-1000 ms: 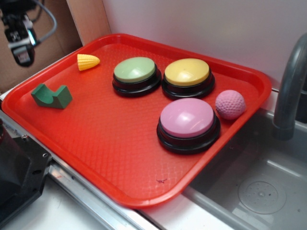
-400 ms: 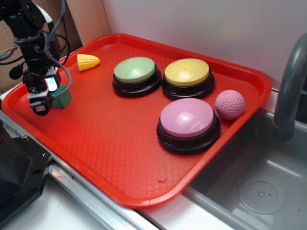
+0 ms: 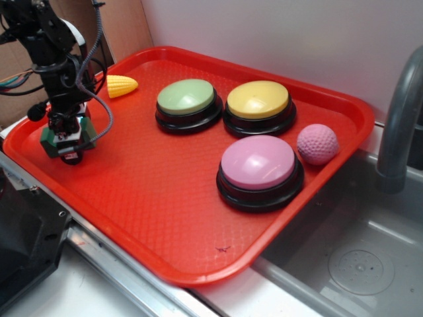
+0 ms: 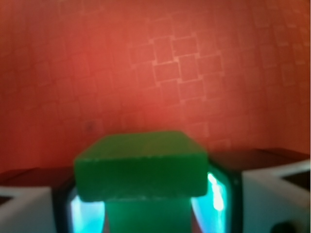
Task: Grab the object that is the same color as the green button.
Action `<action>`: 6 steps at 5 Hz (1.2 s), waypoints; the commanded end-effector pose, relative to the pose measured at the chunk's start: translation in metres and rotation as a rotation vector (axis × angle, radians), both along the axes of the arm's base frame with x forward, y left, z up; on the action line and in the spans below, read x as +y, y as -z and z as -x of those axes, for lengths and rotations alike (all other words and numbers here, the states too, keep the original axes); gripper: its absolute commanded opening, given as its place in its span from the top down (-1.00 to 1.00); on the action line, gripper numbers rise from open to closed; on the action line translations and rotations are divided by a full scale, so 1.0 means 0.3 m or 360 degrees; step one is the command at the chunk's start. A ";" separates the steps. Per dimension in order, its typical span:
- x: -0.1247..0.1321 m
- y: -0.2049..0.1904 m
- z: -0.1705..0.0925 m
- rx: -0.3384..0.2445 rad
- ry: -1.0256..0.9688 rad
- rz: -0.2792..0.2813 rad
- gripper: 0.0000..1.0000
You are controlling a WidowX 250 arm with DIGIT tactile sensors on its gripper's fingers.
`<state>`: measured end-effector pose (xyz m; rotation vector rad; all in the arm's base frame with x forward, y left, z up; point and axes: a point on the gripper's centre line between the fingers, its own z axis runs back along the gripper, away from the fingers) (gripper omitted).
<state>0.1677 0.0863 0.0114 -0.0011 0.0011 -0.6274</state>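
The small dark green block (image 3: 46,141) sits on the red tray (image 3: 165,198) near its left edge. My gripper (image 3: 68,146) is down over the block, whose ends stick out on both sides of it. In the wrist view the block (image 4: 141,165) fills the space between the two fingers (image 4: 63,199), which press against its sides. It still rests on the tray. The pale green dome button (image 3: 187,96) stands on a black base farther back, to the right of the gripper.
A yellow corn-shaped piece (image 3: 121,85) lies just behind the gripper. A yellow button (image 3: 258,100), a pink button (image 3: 258,163) and a pink dimpled ball (image 3: 317,143) are on the tray's right half. A sink (image 3: 357,264) with a grey faucet (image 3: 400,119) is at the right.
The gripper came down from the upper left onto the green block and now has its fingers round it. The block has hardly shifted. Nothing else moved.
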 end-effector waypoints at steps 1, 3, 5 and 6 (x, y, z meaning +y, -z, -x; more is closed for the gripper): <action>-0.062 -0.205 -0.067 -0.0145 -0.0407 -0.0071 1.00; -0.204 -0.534 -0.068 -0.0130 -0.0897 -0.0180 1.00; -0.267 -0.661 -0.042 -0.0062 -0.1010 -0.0068 1.00; -0.269 -0.642 -0.034 -0.0073 -0.1002 -0.0131 1.00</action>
